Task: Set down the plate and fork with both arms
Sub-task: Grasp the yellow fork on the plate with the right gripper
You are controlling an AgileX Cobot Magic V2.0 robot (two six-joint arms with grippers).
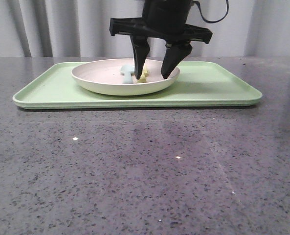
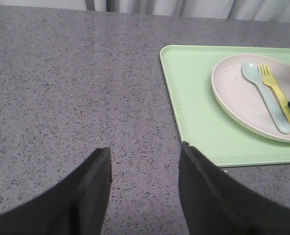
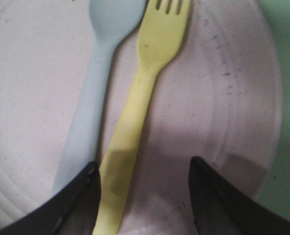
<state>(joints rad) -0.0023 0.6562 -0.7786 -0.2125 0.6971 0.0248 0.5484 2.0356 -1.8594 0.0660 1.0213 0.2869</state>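
The cream plate (image 1: 100,83) with a pinkish inside sits on the light-green tray (image 1: 218,90). The yellow fork (image 3: 145,93) lies in the plate beside a pale blue spoon (image 3: 93,83); both show in the left wrist view, fork (image 2: 278,90) and plate (image 2: 237,98). My right gripper (image 1: 152,76) is open, its tips down inside the plate. In the right wrist view (image 3: 144,169) the fork's handle lies between the fingers, close to one of them. My left gripper (image 2: 145,152) is open and empty over bare table beside the tray's corner.
The tray (image 2: 193,112) lies across the far middle of the speckled grey table (image 1: 135,171). A grey curtain hangs behind the table. The left arm does not show in the front view.
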